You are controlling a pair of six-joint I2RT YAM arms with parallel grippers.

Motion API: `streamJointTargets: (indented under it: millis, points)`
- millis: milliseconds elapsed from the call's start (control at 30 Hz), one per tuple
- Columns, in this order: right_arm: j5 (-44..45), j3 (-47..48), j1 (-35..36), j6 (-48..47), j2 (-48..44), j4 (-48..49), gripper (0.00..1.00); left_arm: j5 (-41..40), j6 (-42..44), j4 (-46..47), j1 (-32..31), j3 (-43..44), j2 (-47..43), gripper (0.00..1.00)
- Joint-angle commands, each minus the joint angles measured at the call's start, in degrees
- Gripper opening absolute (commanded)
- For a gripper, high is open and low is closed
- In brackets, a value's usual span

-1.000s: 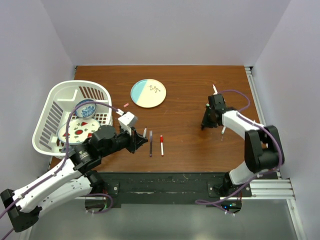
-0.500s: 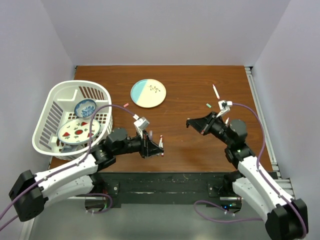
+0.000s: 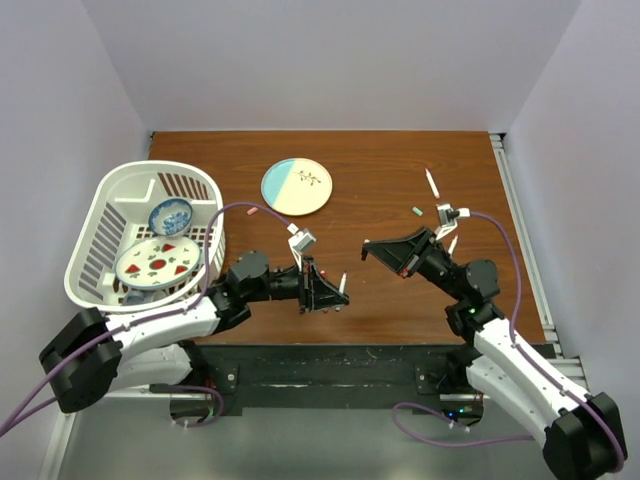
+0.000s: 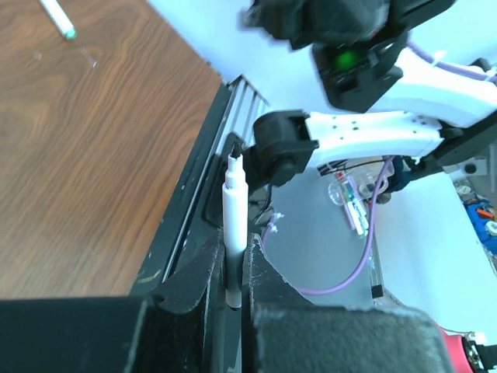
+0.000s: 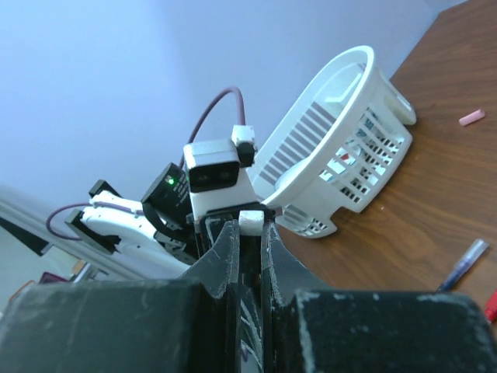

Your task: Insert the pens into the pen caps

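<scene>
My left gripper is shut on a white pen and holds it off the table. Its black tip points toward the right arm. My right gripper faces it from a short gap away. Its jaws are nearly shut on a small dark thing that looks like a black pen cap. A white pen, a green cap and another pen lie at the right. A pink cap lies near the basket. A purple pen lies on the table below.
A white basket holding dishes stands at the left, also showing in the right wrist view. A blue and cream plate lies at the back centre. The table's near edge runs just below both grippers.
The left gripper has lifted a white pen off the table and moved right. The right gripper has swung left from the table's right side. The two now face each other at centre.
</scene>
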Motion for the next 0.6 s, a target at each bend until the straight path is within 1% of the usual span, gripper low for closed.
streamJointTargets:
  millis: [0, 167, 567]
  points:
    - [0.0, -1.0, 1.4, 2.7, 1.8, 7.1, 0.0, 1.3, 0.2, 5.2, -0.6, 4.0, 0.8, 0.0]
    - [1.0, -2.0, 3.5, 3.8, 3.3, 10.0, 0.0, 1.3, 0.9, 4.1, -0.7, 4.7, 1.2, 0.0]
    - [1.8, -1.1, 5.0, 3.1, 5.5, 9.8, 0.0, 1.6, 1.4, 3.9, -0.7, 5.0, 1.7, 0.0]
